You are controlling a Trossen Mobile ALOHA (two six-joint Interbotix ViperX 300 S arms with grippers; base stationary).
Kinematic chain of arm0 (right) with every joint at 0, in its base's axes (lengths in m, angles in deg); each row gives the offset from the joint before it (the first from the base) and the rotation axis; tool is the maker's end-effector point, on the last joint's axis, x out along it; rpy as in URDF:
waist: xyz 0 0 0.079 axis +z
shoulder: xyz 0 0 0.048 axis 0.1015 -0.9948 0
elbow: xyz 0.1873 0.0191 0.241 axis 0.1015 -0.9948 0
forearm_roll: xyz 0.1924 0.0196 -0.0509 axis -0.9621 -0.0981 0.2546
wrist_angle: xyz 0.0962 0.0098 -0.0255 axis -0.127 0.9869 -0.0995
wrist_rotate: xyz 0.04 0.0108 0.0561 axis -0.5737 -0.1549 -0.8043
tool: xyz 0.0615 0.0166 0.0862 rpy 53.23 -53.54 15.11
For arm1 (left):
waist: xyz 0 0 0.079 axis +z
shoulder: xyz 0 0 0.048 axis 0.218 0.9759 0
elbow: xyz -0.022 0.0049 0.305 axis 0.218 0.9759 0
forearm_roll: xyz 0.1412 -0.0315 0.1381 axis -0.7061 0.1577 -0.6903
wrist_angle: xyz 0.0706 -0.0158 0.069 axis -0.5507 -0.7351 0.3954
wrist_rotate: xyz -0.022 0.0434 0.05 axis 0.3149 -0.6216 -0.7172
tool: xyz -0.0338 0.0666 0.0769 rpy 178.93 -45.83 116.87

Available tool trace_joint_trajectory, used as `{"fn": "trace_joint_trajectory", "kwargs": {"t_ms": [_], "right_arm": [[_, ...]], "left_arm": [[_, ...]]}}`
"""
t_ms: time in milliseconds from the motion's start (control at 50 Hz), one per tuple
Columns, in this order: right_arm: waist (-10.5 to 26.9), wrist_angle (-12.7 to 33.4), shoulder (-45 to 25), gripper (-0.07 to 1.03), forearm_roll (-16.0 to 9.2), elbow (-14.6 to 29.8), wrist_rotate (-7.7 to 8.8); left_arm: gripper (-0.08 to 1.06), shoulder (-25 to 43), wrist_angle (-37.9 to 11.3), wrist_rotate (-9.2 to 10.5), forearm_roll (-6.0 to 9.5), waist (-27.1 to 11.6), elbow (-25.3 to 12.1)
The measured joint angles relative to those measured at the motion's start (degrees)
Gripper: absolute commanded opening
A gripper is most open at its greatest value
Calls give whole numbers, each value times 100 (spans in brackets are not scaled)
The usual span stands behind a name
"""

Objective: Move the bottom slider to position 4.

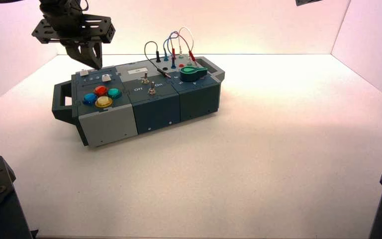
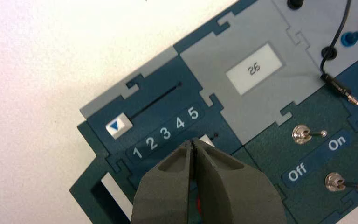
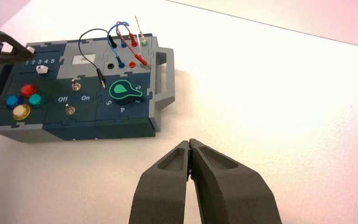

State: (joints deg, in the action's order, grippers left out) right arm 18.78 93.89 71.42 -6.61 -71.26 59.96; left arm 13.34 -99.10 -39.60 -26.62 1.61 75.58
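Note:
The bottom slider is a small white squarish knob on the dark blue box, between the number strip and the round buttons. In the left wrist view the bottom slider peeks out just past my fingertips, towards the 4–5 end of the numbers; its exact position is hidden. My left gripper is shut, its tips right beside that knob. In the high view the left gripper hangs over the box's far left corner. My right gripper is shut and empty above the bare table, well right of the box.
A second white slider with a blue triangle sits by the 1. Beside it are a small display reading 26 and two toggle switches marked Off and On. Coloured buttons, a green knob and plugged wires fill the rest.

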Motion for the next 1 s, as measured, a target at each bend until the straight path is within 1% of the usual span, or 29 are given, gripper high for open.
{"fn": "trace_joint_trajectory", "kwargs": {"t_ms": [180,260,420,520,620,1000], "right_arm": [[-9,0,0,-2,0,0,0],[0,0,9,-2,0,0,0],[-9,0,44,-2,0,0,0],[0,0,70,-2,0,0,0],[0,0,88,-2,0,0,0],[-9,0,167,-2,0,0,0]], "left_arm": [[-3,-35,97,0,9,-9,-26],[-3,-26,114,0,9,-70,-88],[-3,141,114,0,9,-316,-237],[-3,334,79,9,18,-554,-325],[-3,439,9,9,35,-668,-369],[-3,457,-88,0,18,-642,-378]]}}
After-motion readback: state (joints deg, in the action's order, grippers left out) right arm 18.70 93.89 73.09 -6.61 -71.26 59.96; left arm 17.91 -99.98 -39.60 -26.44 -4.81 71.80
